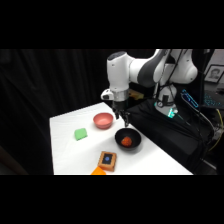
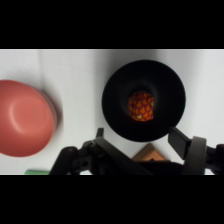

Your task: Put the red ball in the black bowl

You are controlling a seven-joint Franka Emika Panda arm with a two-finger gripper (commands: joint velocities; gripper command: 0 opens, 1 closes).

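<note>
red ball lies inside the black bowl

the red ball (image 2: pixel 141 105) rests at the bottom of the black bowl (image 2: pixel 116 87) on the white table (image 1: pixel 65 150). the gripper (image 1: pixel 123 117) hangs above the bowl; its fingers (image 2: pixel 186 143) are spread wide apart and hold nothing. a pink-red bowl (image 2: pixel 22 122) stands near the black one, and a green block (image 1: pixel 81 134) lies further off.

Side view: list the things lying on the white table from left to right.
Small green square block → round pink-red bowl → orange-framed block with a dark blue face → glossy round black bowl, with the small red-orange ball resting inside it.
</note>
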